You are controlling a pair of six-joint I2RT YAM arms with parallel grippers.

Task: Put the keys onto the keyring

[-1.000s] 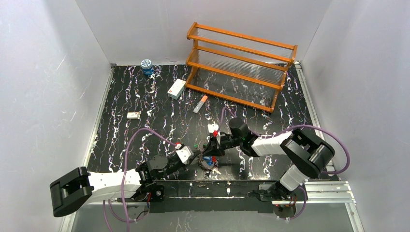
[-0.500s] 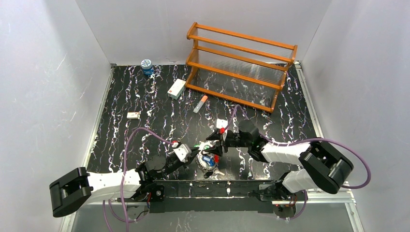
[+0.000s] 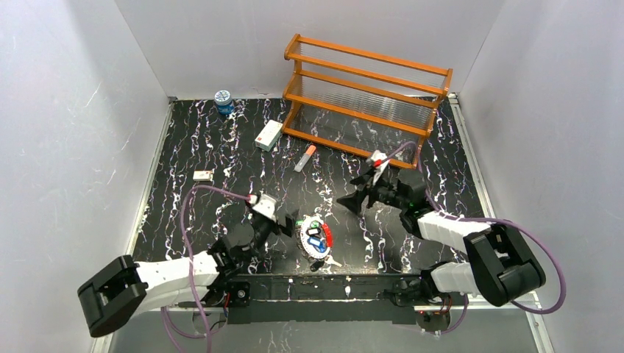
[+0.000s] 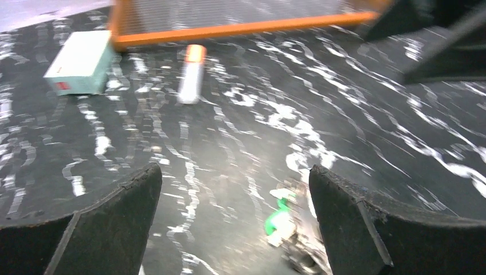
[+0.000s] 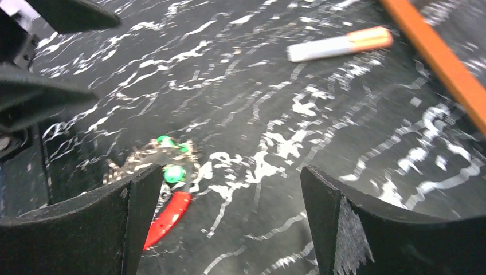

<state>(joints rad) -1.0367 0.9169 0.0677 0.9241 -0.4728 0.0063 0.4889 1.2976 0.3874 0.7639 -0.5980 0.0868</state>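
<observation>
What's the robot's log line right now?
left gripper open | right gripper open | red-and-white oval wire keyring lying free | green- and blue-headed keys inside loop

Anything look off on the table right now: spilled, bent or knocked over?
Nothing stands out. The keyring lies flat with the keys bunched within its loop. The left gripper and right gripper are open, apart from it.

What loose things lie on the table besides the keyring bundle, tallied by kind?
Wooden rack: 1
Blue-lidded jar: 1
White box: 1
Orange-capped tube: 1
Small flat white item: 1
Total: 5
</observation>
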